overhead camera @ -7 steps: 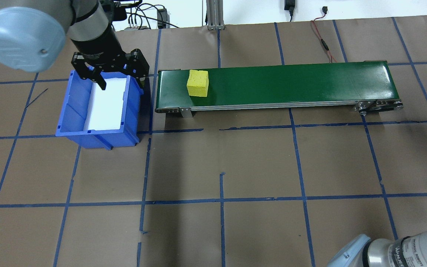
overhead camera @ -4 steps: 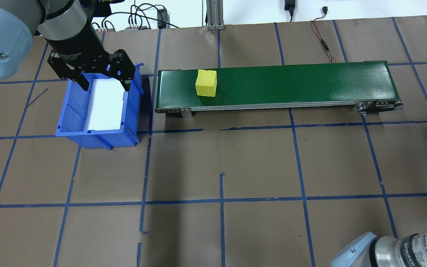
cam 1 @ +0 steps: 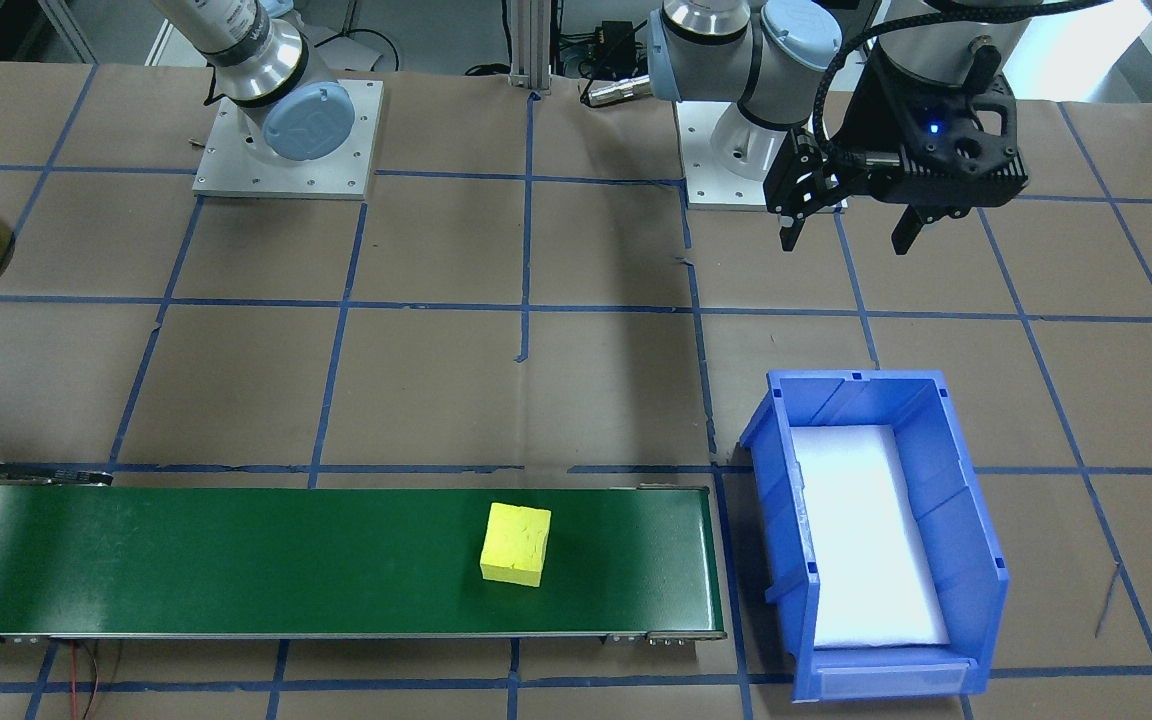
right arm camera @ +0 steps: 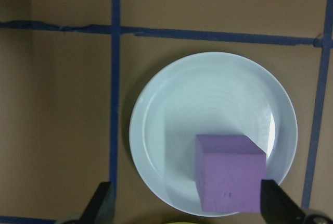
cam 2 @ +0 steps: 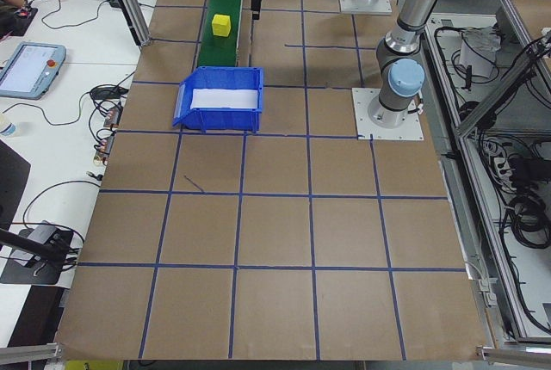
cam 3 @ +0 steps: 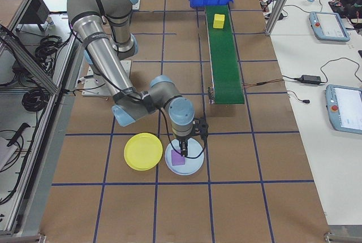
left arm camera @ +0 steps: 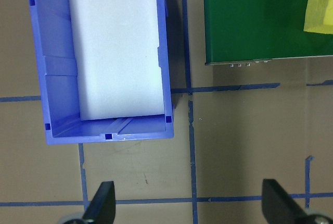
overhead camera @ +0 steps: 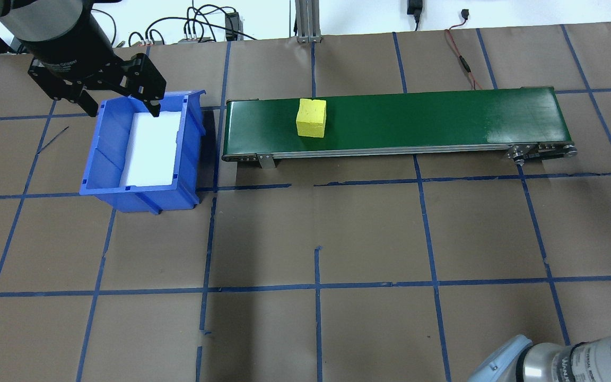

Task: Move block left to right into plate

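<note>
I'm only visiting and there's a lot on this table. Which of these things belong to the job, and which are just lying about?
Part of the job:
- yellow block, riding the green conveyor belt
- yellow plate
- left gripper, open
- right gripper, open

Just there:
- blue bin with white foam
- pale blue plate holding a purple block

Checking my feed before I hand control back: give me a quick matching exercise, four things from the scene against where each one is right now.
Things:
1. yellow block
2. purple block
3. yellow plate
4. left gripper

Places:
A. on the pale blue plate
B. over the far edge of the blue bin
C. on the green conveyor belt
D. on the table, next to the pale blue plate, with nothing on it

Pairs: 1-C, 2-A, 3-D, 4-B
</note>
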Robot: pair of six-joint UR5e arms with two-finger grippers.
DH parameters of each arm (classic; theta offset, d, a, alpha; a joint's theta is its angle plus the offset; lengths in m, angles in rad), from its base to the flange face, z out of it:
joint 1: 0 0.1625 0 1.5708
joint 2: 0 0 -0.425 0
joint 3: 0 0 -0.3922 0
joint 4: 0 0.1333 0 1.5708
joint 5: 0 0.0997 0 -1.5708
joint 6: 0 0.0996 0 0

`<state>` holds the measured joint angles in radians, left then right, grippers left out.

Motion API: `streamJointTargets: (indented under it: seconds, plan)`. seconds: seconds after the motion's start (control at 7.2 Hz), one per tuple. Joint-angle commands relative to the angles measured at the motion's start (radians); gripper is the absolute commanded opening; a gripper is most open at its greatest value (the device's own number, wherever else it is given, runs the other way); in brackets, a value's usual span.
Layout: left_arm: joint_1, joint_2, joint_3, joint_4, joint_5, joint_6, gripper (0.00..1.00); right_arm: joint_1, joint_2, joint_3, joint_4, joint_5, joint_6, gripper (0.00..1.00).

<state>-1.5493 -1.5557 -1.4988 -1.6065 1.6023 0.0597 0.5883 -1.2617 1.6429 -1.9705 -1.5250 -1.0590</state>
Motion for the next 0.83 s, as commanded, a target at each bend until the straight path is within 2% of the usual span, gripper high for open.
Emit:
streamJointTargets:
  seconds: [0.0, 0.14, 0.28, 0.56, 0.69]
  plan:
    - [0.003, 0.011, -0.02, -0.004, 0.002, 0.002, 1.0, 0.131, -0.115, -0.001, 0.123, 0.002, 0.126, 0.99]
    - [0.003, 0.011, -0.02, -0.004, 0.001, 0.0, 1.0, 0.23, -0.154, -0.001, 0.174, 0.002, 0.28, 1.0]
    - [0.005, 0.013, -0.021, -0.004, 0.001, 0.002, 1.0, 0.363, -0.168, 0.003, 0.174, 0.0, 0.456, 1.0]
    - [0.014, 0.013, -0.018, -0.003, -0.002, -0.001, 1.0, 0.631, -0.157, 0.003, 0.162, 0.003, 0.842, 1.0]
    - [0.014, 0.016, -0.02, -0.003, -0.002, 0.0, 1.0, 0.771, -0.13, 0.005, 0.121, 0.009, 1.033, 1.0]
